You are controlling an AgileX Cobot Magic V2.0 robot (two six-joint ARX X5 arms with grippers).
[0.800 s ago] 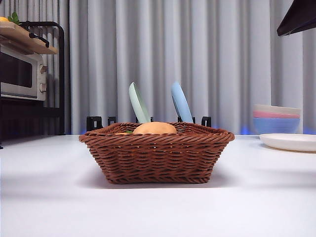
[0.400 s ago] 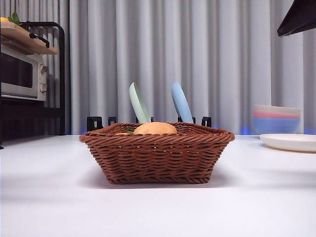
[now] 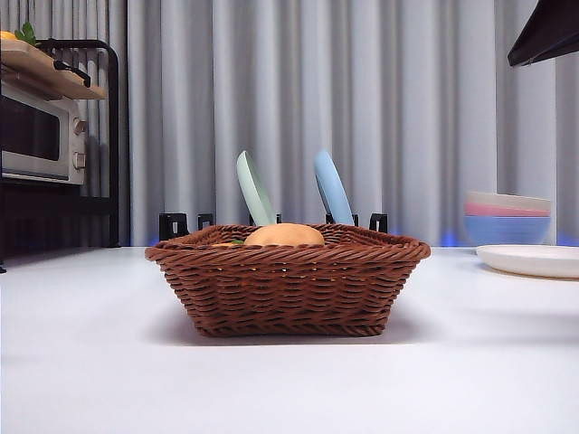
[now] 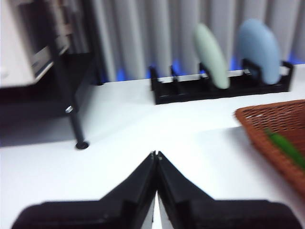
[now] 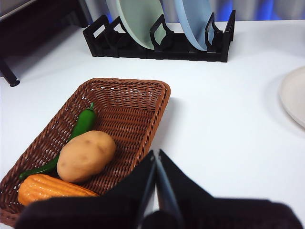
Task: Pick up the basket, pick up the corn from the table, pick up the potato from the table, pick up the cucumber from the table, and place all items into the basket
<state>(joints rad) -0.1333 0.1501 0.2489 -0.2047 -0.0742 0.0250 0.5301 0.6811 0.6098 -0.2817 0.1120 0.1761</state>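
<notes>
The basket (image 3: 288,282) sits centre frame, bare table (image 3: 90,362) all round; potato (image 5: 86,155), corn (image 5: 50,188) and cucumber (image 5: 71,135) lie inside. Left gripper (image 4: 156,153) and right gripper (image 5: 156,152) are both closed, empty.

Potato (image 5: 86,156), corn (image 5: 52,189) and cucumber (image 5: 71,137) together inside basket (image 5: 143,112), plate rack (image 5: 162,42) behind.

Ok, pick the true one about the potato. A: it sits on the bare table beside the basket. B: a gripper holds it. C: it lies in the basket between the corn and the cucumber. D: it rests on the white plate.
C: the right wrist view shows the potato inside the basket, with the corn on one side and the cucumber on the other.
</notes>
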